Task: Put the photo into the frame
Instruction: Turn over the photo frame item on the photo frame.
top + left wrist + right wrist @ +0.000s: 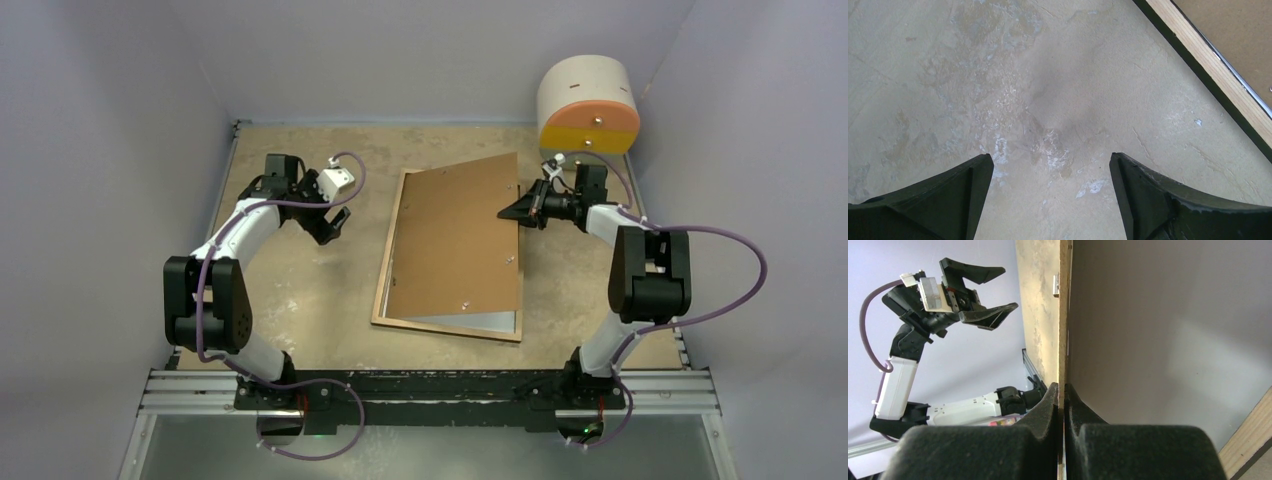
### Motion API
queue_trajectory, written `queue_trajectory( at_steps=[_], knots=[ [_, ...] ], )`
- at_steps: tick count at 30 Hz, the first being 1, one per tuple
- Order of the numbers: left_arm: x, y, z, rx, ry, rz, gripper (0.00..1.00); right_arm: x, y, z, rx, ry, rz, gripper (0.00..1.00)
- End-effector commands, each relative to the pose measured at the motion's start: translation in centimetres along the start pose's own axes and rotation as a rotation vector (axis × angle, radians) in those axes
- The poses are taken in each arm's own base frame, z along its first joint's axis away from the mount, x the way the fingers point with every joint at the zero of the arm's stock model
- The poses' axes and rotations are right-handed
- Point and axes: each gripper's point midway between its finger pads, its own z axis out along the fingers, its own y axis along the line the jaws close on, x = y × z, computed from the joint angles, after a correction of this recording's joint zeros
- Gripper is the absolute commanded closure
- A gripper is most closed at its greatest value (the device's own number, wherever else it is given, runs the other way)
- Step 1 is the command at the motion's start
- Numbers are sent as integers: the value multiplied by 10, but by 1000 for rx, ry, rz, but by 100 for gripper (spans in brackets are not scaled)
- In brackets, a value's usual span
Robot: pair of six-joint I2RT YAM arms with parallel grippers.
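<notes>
Starting nearest the arm bases, the frame lies back-up in the middle of the table, its light wood rim showing. Along its near edge a pale grey sheet sits in the opening. This may be the photo's white back or the glazing; I cannot tell which, and no print shows anywhere else.

Above it the brown backing board is tilted up like a lid and skewed against the frame. The right gripper is clenched on the board's thin right edge, and the wrist view shows its fingers pinching that edge. The left gripper hangs with jaws spread and empty over bare table, just beside the frame's left rail.

At the far right stands a white and orange cylinder, well apart from the work.

The step in hand seems to be handling the backing. Next, the board probably needs squaring to the recess and lowering flat without shifting whatever lies beneath.
</notes>
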Motion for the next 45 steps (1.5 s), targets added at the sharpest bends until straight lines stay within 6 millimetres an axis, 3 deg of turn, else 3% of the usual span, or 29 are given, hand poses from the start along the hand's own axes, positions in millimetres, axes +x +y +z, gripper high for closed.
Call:
queue_trajectory(
  at_steps=[1,10,17,19,26,30,32,33,34,41,45],
  knots=[
    [-13,-1,-4,13,-31,42,8,-4,9,0,-47,-5,-30,100],
    [-14,-18,4,54,-28,52,7,7,-19,1,41,-53,12,100],
    [-14,-27,6,73,-22,65,6,5,-30,5,81,-67,16,99],
    [-13,-28,7,77,-18,65,5,3,-39,5,150,-84,8,86],
    [-15,-29,5,69,-20,73,1,-1,-49,8,309,-132,-58,64],
    [-14,-29,4,67,-14,72,0,6,-49,15,389,-134,-76,44],
    [-13,-30,4,66,-11,73,0,6,-50,14,426,-155,-84,25],
    [-13,-30,4,66,-9,75,0,6,-49,13,445,-163,-87,6],
    [-12,-30,4,66,-9,76,0,6,-49,12,467,-170,-94,2],
    [-9,-31,4,62,0,78,0,3,-44,-2,649,-210,-162,1],
    [-8,-31,4,65,0,79,0,8,-48,0,686,-181,-153,1]
  ],
)
